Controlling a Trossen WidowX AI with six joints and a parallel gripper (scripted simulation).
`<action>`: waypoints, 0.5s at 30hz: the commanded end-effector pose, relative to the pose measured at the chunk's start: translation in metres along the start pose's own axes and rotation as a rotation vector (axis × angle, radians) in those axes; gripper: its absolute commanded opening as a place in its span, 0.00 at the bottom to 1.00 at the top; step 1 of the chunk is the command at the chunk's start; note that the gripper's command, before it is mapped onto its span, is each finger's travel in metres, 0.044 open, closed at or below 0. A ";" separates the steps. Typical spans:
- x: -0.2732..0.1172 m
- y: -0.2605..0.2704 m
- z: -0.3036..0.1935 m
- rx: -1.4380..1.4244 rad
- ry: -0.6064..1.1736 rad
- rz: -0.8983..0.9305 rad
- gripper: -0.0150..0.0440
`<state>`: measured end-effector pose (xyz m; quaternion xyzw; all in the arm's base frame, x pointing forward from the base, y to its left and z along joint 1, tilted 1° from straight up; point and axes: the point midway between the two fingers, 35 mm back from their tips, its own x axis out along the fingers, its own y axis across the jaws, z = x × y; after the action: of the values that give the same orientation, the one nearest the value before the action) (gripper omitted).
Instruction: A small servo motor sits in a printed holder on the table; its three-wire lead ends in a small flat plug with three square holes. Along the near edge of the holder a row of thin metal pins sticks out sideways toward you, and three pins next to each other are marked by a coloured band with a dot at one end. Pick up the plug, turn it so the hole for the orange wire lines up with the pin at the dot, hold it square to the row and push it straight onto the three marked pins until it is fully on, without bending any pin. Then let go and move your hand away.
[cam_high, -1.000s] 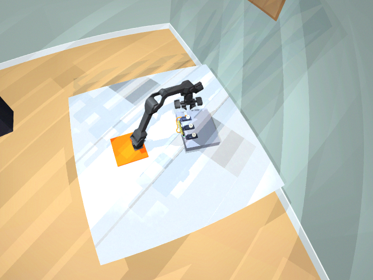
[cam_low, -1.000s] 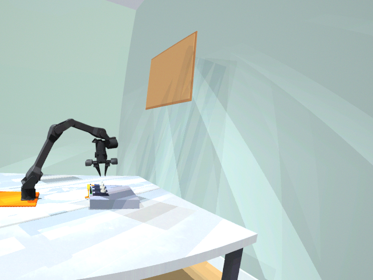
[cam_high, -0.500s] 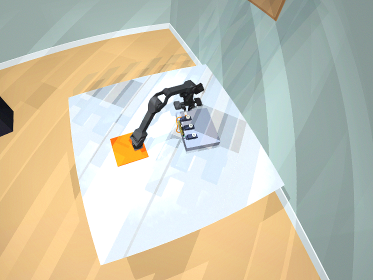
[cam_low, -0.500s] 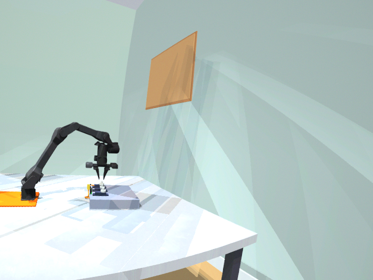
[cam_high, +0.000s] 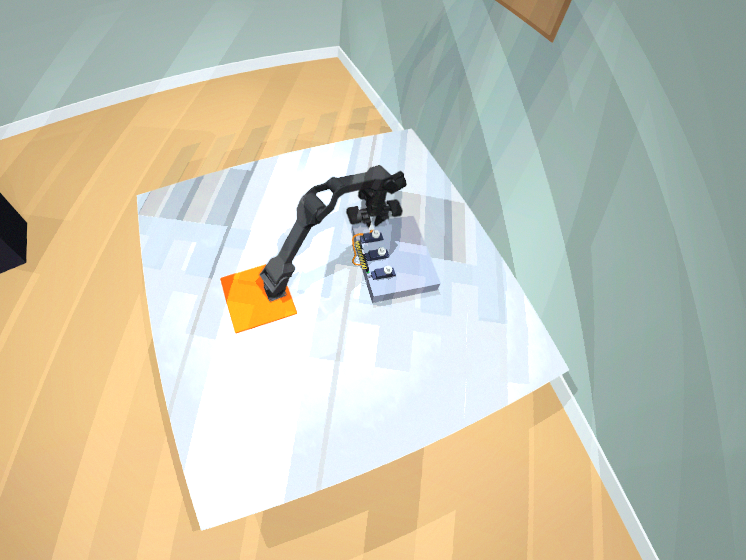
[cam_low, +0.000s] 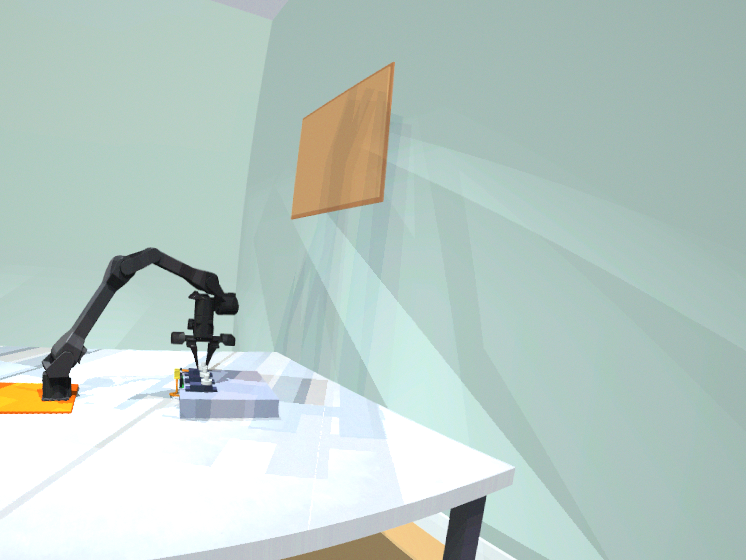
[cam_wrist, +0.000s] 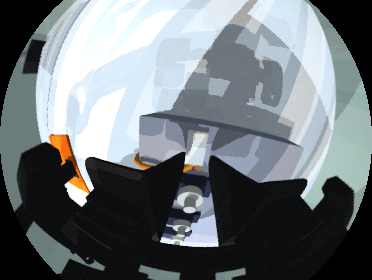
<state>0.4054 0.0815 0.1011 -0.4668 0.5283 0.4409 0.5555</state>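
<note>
Narrowly parted, empty hand above the holder.
Top: the probable plug lies beneath the fingertips; off-centre descent could displace it. Exterior: low fingertips might strike a servo horn. Wrist: misplaced closure might pinch the orange wire.

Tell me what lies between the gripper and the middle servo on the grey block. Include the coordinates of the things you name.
Another servo (cam_high: 376, 234) (cam_low: 190, 375) (cam_wrist: 190, 195), as the top view shows: it sits between the gripper (cam_high: 373, 224) (cam_low: 203, 368) (cam_wrist: 197, 157) and the middle servo (cam_high: 377, 253) (cam_low: 194, 380) (cam_wrist: 181, 227).
</note>
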 end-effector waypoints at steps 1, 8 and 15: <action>0.009 0.002 -0.001 -0.004 0.006 0.007 0.45; 0.010 0.002 -0.001 -0.004 0.006 0.007 0.33; 0.003 0.001 -0.001 -0.004 0.006 0.007 0.25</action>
<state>0.4045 0.0812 0.0933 -0.4660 0.5301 0.4419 0.5537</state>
